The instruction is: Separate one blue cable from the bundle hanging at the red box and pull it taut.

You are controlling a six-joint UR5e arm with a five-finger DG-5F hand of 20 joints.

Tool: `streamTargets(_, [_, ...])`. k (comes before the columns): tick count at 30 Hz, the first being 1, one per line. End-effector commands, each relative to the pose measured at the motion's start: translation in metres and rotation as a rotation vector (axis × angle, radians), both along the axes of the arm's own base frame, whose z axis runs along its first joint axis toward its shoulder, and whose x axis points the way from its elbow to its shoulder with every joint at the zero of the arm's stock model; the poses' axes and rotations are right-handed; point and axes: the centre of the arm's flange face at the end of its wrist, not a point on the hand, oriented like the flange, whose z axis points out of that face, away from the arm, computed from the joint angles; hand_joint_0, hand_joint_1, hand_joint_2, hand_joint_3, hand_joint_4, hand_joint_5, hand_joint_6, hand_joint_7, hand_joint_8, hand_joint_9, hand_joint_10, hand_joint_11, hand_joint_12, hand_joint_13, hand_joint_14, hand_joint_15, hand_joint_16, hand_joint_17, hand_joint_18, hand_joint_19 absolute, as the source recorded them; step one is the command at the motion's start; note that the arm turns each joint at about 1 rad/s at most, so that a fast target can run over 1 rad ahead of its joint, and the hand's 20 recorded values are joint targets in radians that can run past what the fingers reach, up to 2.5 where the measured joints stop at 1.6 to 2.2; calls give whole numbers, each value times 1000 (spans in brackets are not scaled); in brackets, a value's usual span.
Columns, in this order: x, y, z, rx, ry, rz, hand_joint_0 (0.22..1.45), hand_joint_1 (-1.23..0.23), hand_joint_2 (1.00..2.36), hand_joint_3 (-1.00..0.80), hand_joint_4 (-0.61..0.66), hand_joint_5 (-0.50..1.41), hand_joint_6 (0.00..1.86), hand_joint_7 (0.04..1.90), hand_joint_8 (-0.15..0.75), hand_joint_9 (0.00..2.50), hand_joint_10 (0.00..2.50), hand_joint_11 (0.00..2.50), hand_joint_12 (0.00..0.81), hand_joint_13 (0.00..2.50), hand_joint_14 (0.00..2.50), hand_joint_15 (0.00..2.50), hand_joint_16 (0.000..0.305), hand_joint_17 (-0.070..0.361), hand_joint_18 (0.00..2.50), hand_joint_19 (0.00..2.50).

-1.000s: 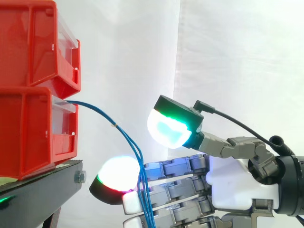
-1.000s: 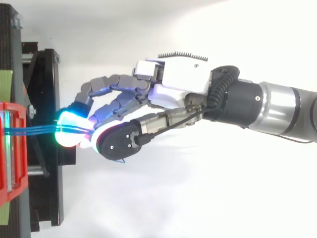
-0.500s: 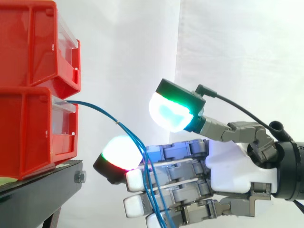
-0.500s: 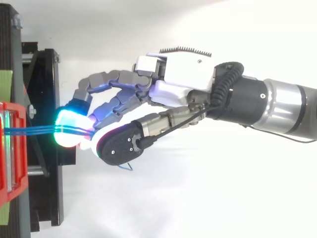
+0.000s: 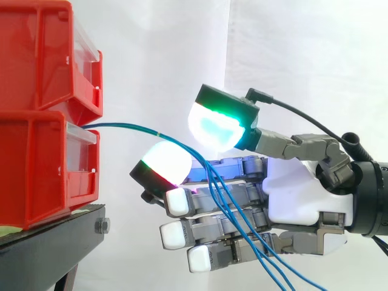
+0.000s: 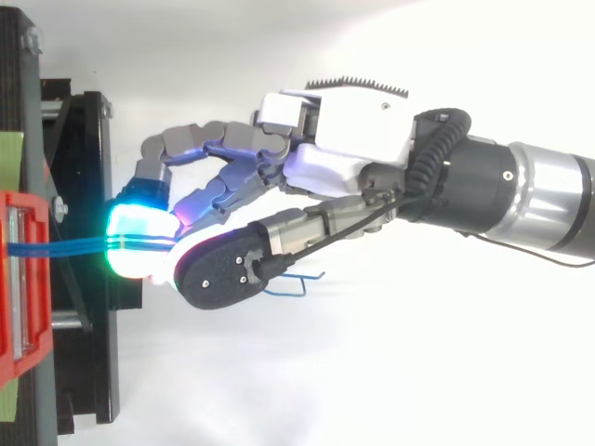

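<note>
A bundle of thin blue cables [image 5: 127,128] leaves the lower red bin [image 5: 42,163] and runs almost level to my hand [image 5: 303,200]. There the strands lie over the uppermost finger [image 5: 230,165], then fan out and hang down across the other fingers to the lower right. The fingers reach out toward the bin, and the thumb's glowing pad [image 5: 215,127] hovers above the strands without touching them, so the hand is open. From above, the cables [image 6: 65,247] pass from the bin [image 6: 23,279] over the finger's glowing pad and under the thumb's, and a loose end [image 6: 293,283] shows below the hand [image 6: 344,149].
Two red bins are stacked, the upper one [image 5: 42,54] on the lower, on a black stand [image 5: 48,242] at the left. A white curtain hangs behind. The arm [image 6: 530,190] comes in from the right.
The hand has risen with the strands resting on its top finger. The cables now run flatter out of the bin, and their hanging ends have swung to the right.
</note>
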Motion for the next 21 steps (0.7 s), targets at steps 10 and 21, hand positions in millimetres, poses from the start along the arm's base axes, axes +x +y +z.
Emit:
streamTargets(10, [0,1,1,-18,2,-1,624,-700,1013,-338,125,-178,661,1089,282,812,19,725,345,769,19,513,38,85,649,548])
streamTargets(21, [0,5,-1,-40,11,2,599,-647,1004,-442,141,-167,704,1085,300,908,20,827,356,821,18,533,38,86,682,553])
